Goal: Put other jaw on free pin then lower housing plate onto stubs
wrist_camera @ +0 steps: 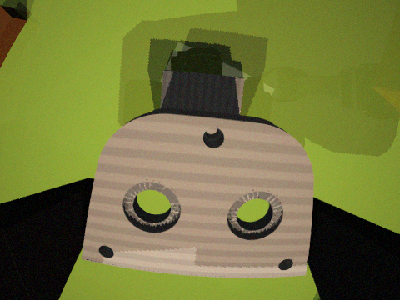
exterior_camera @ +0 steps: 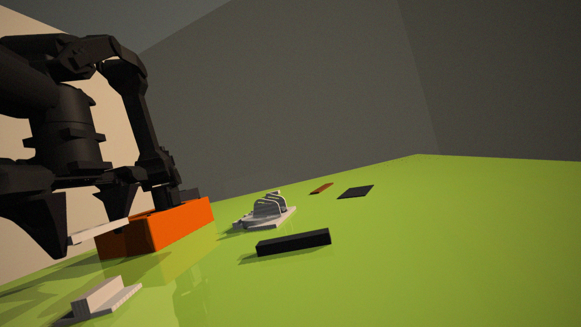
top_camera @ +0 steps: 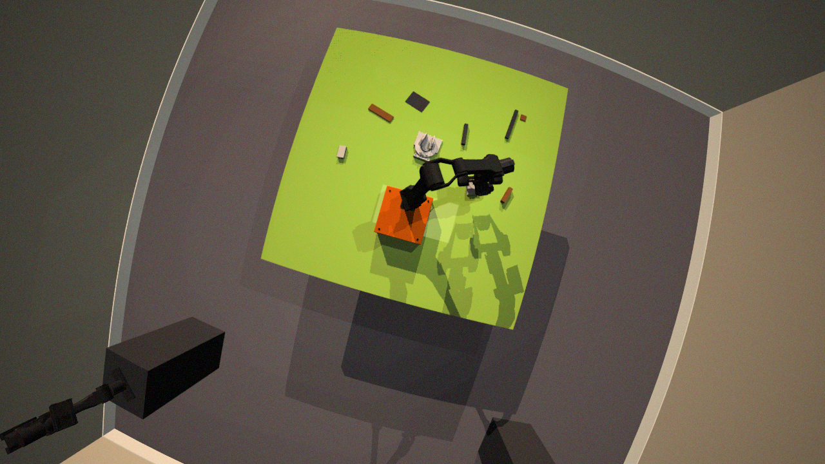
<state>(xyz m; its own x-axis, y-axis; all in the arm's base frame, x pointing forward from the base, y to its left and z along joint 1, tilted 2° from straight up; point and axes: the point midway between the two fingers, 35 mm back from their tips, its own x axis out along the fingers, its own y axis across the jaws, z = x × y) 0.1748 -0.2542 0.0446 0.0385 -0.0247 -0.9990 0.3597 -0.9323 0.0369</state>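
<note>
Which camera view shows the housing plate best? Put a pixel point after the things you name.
The wrist view: the housing plate (exterior_camera: 99,230) (wrist_camera: 200,167) faces it, both big holes visible. The exterior view shows only its thin edge, raised between the fingers; in the top view the arm makes it hard to identify.
</note>
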